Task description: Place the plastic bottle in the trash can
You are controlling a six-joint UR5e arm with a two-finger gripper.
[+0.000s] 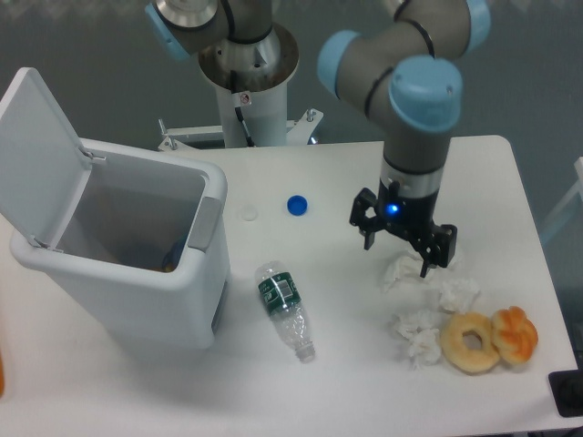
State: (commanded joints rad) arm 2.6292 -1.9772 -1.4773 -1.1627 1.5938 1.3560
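**Claw spread and empty, bottle still down on the surface**

Claw (405, 244) first: you have it right of centre in the frame, fingers spread wide and pointing down, nothing between them, a blue light lit on its body.

The plastic bottle (175, 253) is on the surface. There is also a dim bluish shape low inside the trash can (137, 291), against the inner front wall, with a speck of orange beside it. It is too shadowed to identify, and you cannot tell its long axis. It lies far left of the claw and slightly lower in the frame, well apart from it, and the task looks pending rather than finished.

The can is smooth white plastic, rectangular with rounded corners; its flip lid (41, 155) stands open towards the upper left, and the grey panel (206, 223) sits on the rim facing the claw.

Between can and claw, a clear ribbed bottle with a green label (284, 309) lies on its side, neck pointing to the lower right; it is the target. A small blue cap (296, 205) rests above it. Just below the claw are crumpled white tissues (428, 300), then a matte ring doughnut (471, 342) touching a glossy orange pastry (516, 333), all on the plain white surface (346, 391).
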